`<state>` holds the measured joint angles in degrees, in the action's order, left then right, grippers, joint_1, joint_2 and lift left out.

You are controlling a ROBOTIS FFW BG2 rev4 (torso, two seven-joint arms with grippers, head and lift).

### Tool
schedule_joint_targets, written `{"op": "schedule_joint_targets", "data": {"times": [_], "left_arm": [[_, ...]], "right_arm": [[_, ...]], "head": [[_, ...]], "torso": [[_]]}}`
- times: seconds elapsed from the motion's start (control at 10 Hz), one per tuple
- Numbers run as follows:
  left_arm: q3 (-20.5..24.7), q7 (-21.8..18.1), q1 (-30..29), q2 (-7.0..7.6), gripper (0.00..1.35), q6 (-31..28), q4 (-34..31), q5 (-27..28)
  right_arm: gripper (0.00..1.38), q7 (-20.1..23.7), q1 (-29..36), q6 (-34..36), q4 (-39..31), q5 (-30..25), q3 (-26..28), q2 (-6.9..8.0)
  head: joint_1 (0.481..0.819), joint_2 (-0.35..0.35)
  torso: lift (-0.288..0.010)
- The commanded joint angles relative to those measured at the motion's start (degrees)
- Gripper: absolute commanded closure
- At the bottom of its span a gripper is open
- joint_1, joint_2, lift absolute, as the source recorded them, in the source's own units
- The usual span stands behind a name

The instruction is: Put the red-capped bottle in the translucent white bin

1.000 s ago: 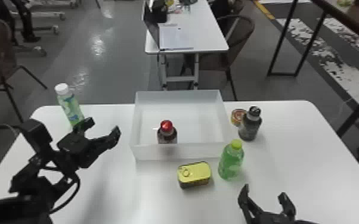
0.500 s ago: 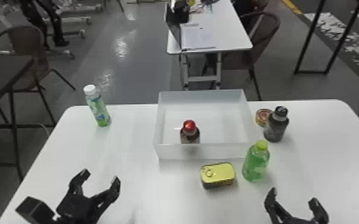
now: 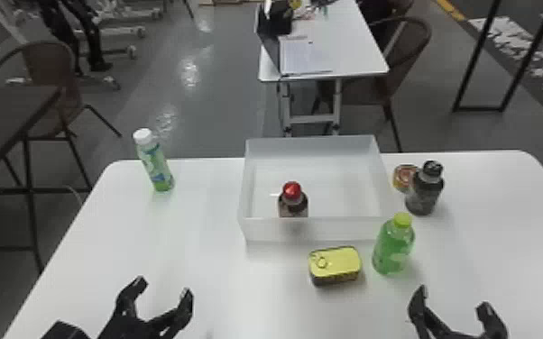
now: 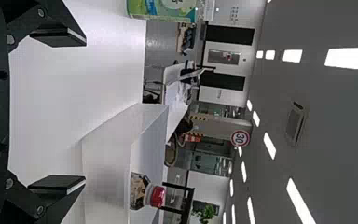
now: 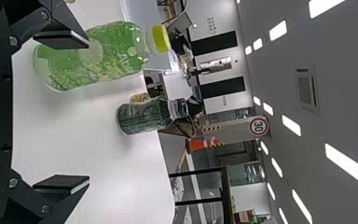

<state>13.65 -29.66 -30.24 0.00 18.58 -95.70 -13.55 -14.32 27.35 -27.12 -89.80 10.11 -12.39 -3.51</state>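
Observation:
Inside the translucent white bin (image 3: 315,230), the red-capped bottle (image 3: 292,198) stands upright near the front wall, left of the middle. My left gripper (image 3: 162,288) is open over the table's front left, short of the bin, with nothing between its fingers. At the front right, my right gripper (image 3: 455,297) is open too, nearer than the green bottle. In the left wrist view, the left gripper (image 4: 70,112) is open, and the red-capped bottle (image 4: 144,192) shows above the wall of the bin (image 4: 107,163). The right gripper (image 5: 74,112) stands open in the right wrist view.
A yellow-lidded can (image 3: 336,265) sits before the bin, with a green bottle (image 3: 393,245) beside it. Right of the bin are a dark bottle (image 3: 424,189) and a small round tin (image 3: 403,176). A white-capped bottle (image 3: 154,162) stands at the back left.
My left arm has drawn back from beside the white-capped bottle toward the table's front edge. The head view has shifted, moving the table's things rightward in it. The red-capped bottle remains in the bin.

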Motion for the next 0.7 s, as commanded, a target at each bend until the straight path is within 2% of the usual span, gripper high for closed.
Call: {"op": "schedule_joint_targets", "data": {"times": [0.0,0.6], "left_arm": [[-0.20,0.04,0.27,-0.15,0.24,0.32,0.25,-0.16],[-0.55,0.04,0.53,-0.15,0.24,0.32,0.96,-0.78]], "right_arm": [[0.25,0.00,-0.01,-0.03,0.06,0.08,0.00,0.00],[0.25,0.00,-0.01,-0.21,0.24,0.17,0.00,0.08]], "head": [[0.695,0.117],[0.695,0.114]], "torso": [[-0.077],[-0.077]]}}
